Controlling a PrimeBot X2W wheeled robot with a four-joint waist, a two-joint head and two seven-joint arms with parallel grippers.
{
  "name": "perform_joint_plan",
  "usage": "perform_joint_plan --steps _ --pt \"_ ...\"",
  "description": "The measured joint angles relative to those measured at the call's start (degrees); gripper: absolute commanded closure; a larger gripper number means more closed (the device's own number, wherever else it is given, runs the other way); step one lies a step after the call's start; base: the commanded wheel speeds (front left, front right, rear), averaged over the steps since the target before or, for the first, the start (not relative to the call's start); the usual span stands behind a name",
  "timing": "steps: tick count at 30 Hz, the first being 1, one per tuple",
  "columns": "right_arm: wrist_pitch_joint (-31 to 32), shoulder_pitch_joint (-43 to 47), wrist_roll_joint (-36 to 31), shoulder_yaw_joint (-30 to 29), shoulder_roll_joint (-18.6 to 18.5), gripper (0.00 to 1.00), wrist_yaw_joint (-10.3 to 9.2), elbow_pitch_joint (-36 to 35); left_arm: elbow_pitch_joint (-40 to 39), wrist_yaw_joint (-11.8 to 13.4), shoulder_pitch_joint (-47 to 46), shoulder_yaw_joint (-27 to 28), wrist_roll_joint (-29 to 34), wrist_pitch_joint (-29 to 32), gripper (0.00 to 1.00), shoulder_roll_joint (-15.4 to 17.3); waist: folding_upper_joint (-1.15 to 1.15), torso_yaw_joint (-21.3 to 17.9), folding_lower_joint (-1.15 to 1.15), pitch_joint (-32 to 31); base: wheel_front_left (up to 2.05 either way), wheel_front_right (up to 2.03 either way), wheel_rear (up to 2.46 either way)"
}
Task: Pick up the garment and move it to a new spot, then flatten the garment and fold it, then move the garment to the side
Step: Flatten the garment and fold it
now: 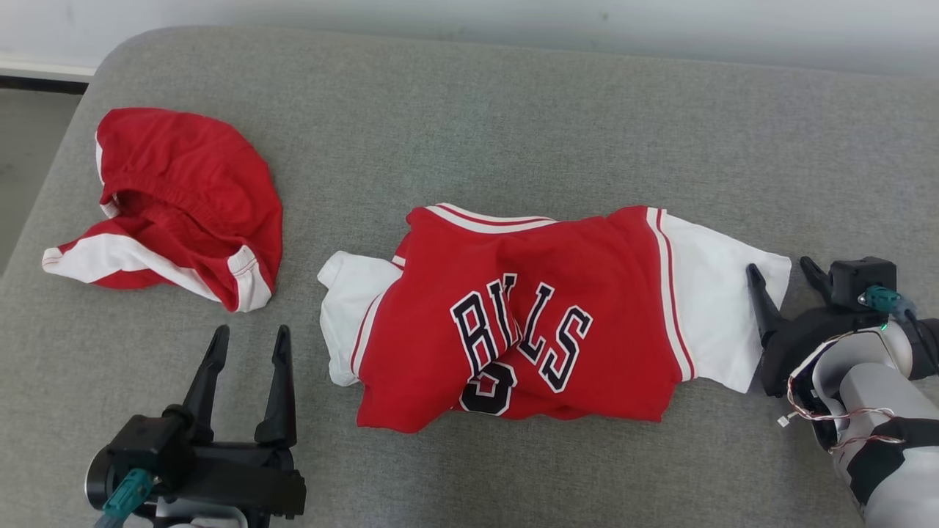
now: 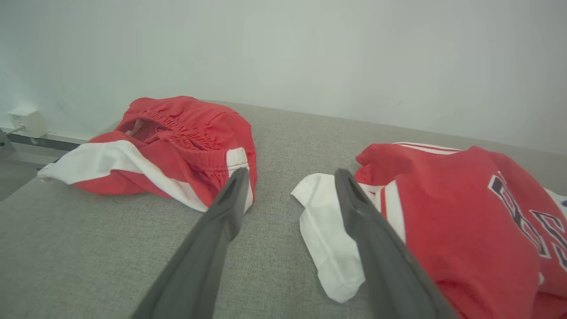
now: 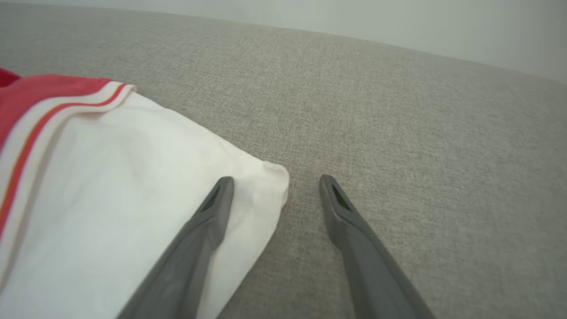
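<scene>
The red jersey [image 1: 528, 323] is shown laid mid-cushion [image 1: 513, 110], with the left gripper [image 1: 251, 334] held wide and empty beside it and the right gripper [image 1: 779, 268] opened wide at its white sleeve [image 1: 715, 308].

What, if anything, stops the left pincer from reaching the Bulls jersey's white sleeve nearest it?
Probably nothing, so yes. The left pincer is open, and bare grey cushion lies between it and the white sleeve. The red shorts sit off to its other side, clear of that path.

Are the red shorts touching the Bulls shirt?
Apart. The head view shows a strip of bare grey cushion between the red shorts and the Bulls shirt.
</scene>
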Motion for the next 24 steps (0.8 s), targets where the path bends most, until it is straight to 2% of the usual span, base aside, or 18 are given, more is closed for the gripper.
perform_joint_plan --steps 2,3,4,7,10,24 --pt "-0.24 -0.74 1.21 0.64 0.02 0.0 0.0 1.31 0.04 0.0 -0.1 -0.07 -0.11 0.0 0.0 -0.01 0.0 0.38 0.0 0.32 0.0 0.0 0.0" --pt "-0.34 -1.07 1.87 1.03 0.08 0.56 0.0 1.79 0.07 0.0 -0.16 -0.09 -0.21 0.0 0.0 -0.01 0.0 0.52 0.0 0.42 0.0 0.0 0.0" --pt "-0.55 -1.27 2.38 1.4 0.09 1.0 0.0 2.16 0.09 0.0 -0.24 -0.07 -0.38 0.0 0.0 -0.02 0.0 0.6 0.0 0.46 0.0 0.0 0.0" --pt "-1.08 -1.94 4.3 2.29 -0.01 1.0 0.0 2.71 0.09 0.09 -0.26 -0.01 -0.66 0.0 0.0 -0.03 0.0 0.41 0.0 0.33 0.0 0.0 0.0" --pt "-1.65 -2.79 5.61 2.65 -1.66 1.0 0.01 3.36 0.05 0.46 -0.25 0.0 -0.89 0.0 0.0 -0.04 0.0 -0.01 0.0 0.11 0.0 0.0 0.0" --pt "-3.11 -8.03 9.42 -1.41 -17.72 1.0 0.0 6.04 0.69 0.49 1.12 0.19 -1.14 0.0 0.0 -0.08 0.0 -1.93 -0.01 -3.19 0.0 0.0 0.0"
